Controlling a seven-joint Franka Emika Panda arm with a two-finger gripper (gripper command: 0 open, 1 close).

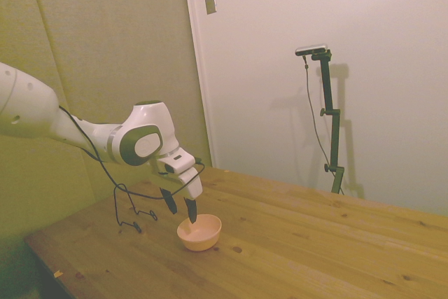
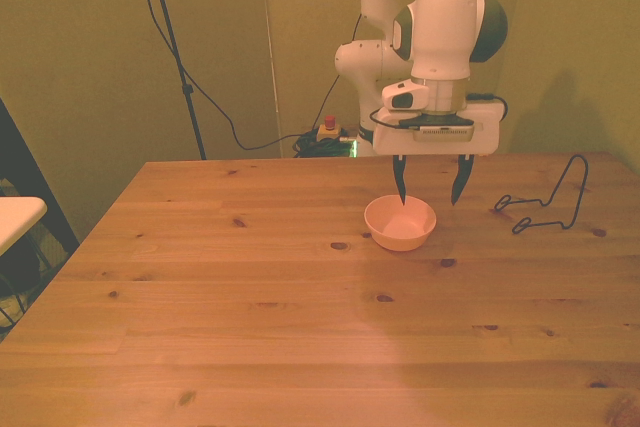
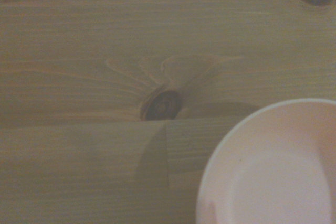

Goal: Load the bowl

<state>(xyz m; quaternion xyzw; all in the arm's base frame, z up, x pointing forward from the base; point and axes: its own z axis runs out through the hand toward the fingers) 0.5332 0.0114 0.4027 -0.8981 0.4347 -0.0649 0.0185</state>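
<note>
**Peach-pink bowl under a spread gripper**

Peach-pink and smooth, the bowl (image 2: pixel 400 223) sits upright on the wooden table (image 2: pixel 250 327), toward the far edge and a little to the front view's right of the middle. Its inside looks empty in the front view and in the wrist view (image 3: pixel 273 166), where only part of its rim and pale floor show, next to a dark knot (image 3: pixel 163 105) in the wood.

The gripper (image 2: pixel 430 190) hangs just above the bowl with its jaws wide apart and nothing between them. In the front view one dark fingertip (image 2: pixel 401 192) points down over the bowl's far rim, while the other finger stands outside the bowl, off its edge on the front view's right. So the bowl lies under one finger rather than centred between the two. In the side view the gripper (image 1: pixel 181 211) is again low over the bowl (image 1: pixel 199 232), one tip at the rim; whether it touches cannot be told.

A bent black wire stand (image 2: pixel 545 205) rests on the table on the front view's right of the bowl, apart from it.
</note>
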